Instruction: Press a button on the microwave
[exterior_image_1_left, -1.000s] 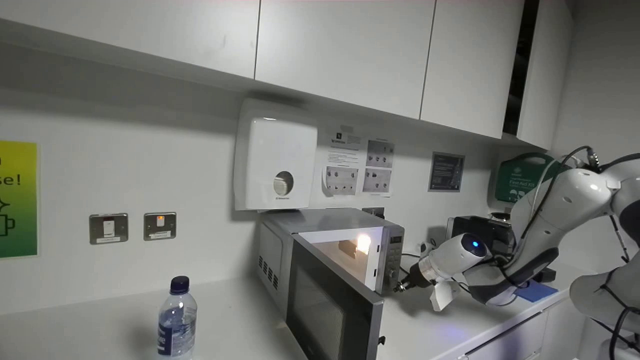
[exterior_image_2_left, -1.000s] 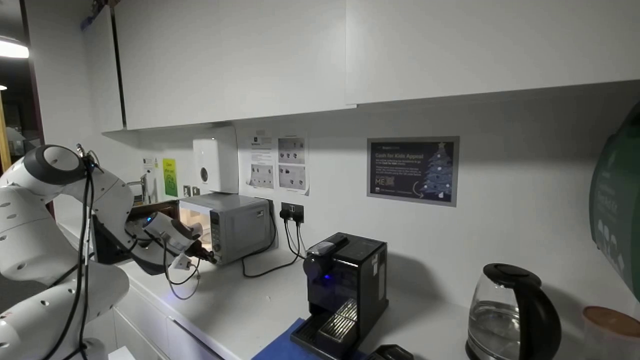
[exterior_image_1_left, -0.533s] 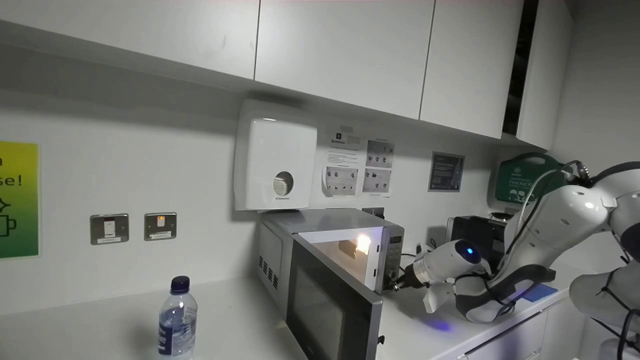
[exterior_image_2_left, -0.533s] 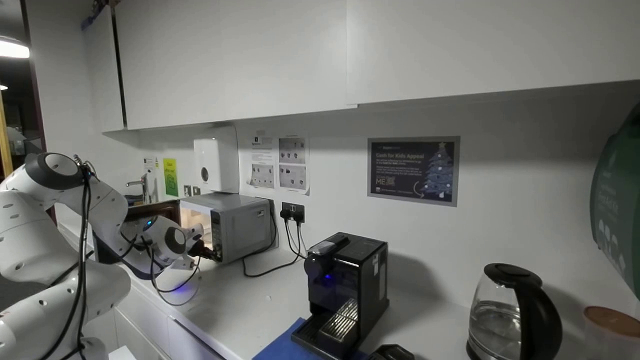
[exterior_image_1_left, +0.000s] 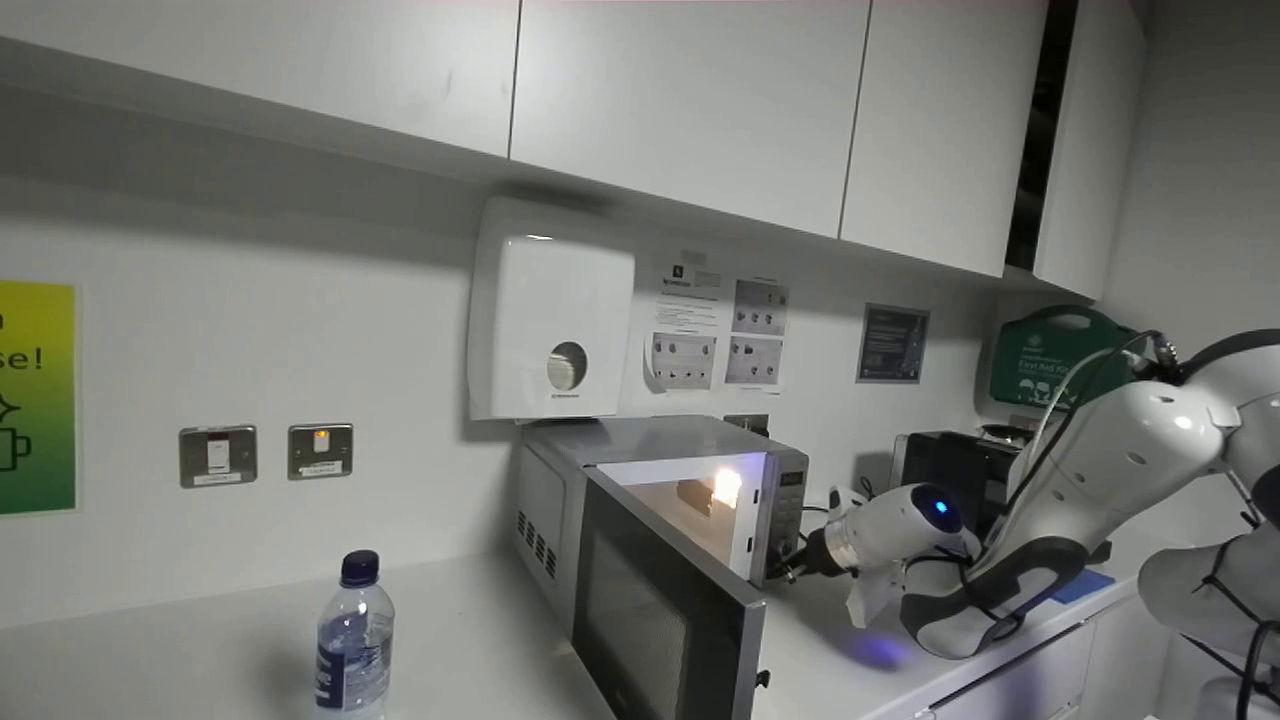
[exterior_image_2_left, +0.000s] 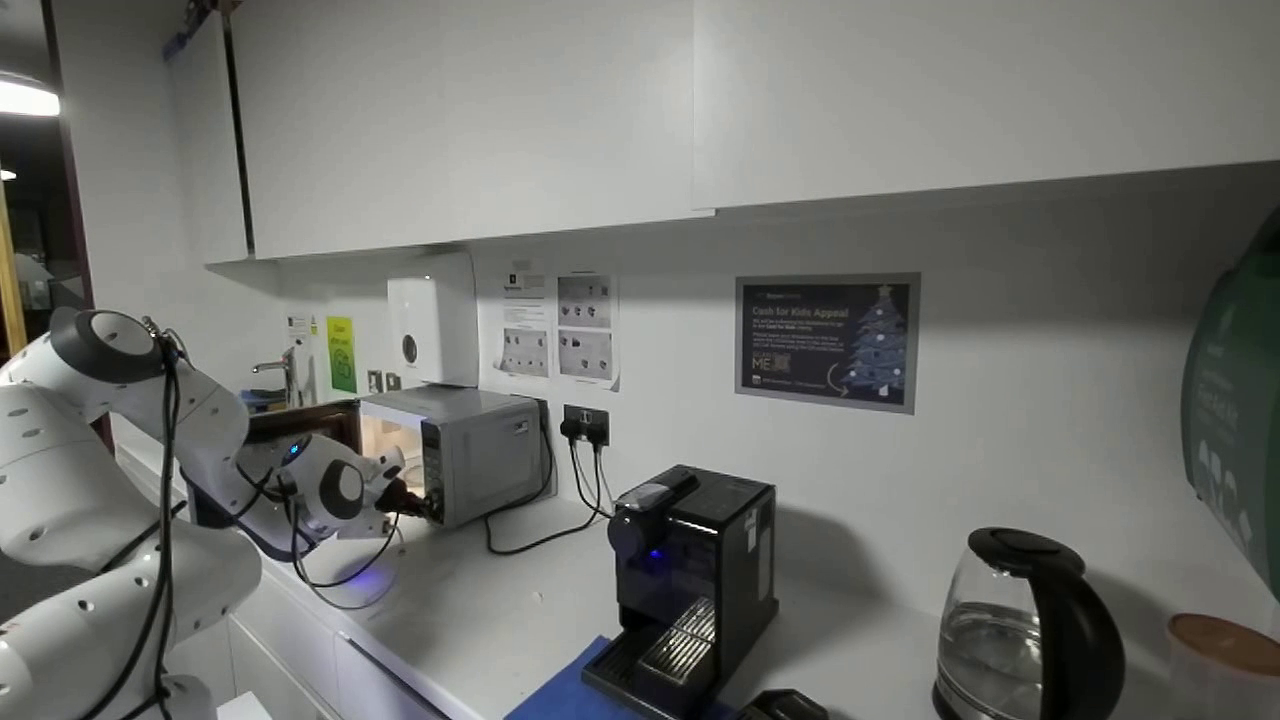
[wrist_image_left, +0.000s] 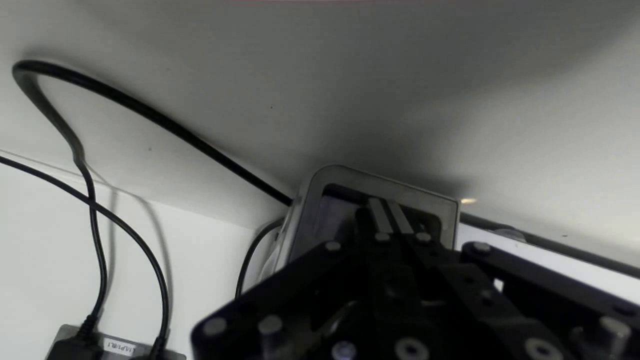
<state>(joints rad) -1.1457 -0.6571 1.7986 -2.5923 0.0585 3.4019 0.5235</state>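
Just ahead of gripper (wrist_image_left: 385, 204), microwave (exterior_image_2_left: 478, 460) control panel (exterior_image_1_left: 787, 505); contact unclear; fingers (wrist_image_left: 380, 216) together, holding nothing.

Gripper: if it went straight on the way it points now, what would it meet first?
Most likely the lower part of the control panel of the microwave; whether the shut gripper already touches it, I cannot tell.

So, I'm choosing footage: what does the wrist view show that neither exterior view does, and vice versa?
Only the wrist view: round silver screw heads on the black metal gripper. Only the exterior views: the boxy black coffee machine and the tall white wall dispenser. Shared: that gripper, the silver-grey metal microwave and a thin black power cable.
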